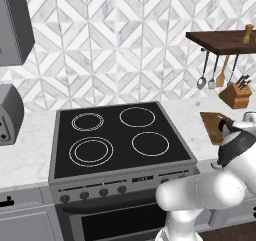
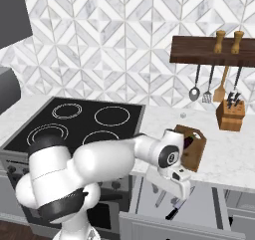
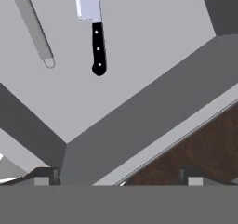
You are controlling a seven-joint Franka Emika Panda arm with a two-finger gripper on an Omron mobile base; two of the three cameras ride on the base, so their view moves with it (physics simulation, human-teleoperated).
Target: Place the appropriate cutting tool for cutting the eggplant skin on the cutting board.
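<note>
The brown wooden cutting board (image 2: pixel 197 149) lies on the counter right of the stove, also visible as the cutting board (image 1: pixel 212 125). The dark purple eggplant (image 2: pixel 189 142) rests on it, partly hidden by my wrist. My gripper (image 2: pixel 175 190) hangs below the counter edge, over an open drawer (image 2: pixel 199 204). In the hand view a black-handled knife (image 3: pixel 98 46) lies on the drawer floor, with a slim grey utensil (image 3: pixel 31 25) beside it. The gripper (image 3: pixel 118 179) is open, its fingertips (image 3: pixel 44 176) wide apart and above the drawer's front wall, nothing between them.
A black stove (image 1: pixel 117 135) fills the counter's middle. A wooden knife block (image 2: pixel 230 115) stands at the back right, under a dark wall shelf (image 2: pixel 211 52) with hanging utensils. A toaster (image 1: pixel 9 114) sits at the left. The drawer front (image 3: pixel 153 121) lies below the gripper.
</note>
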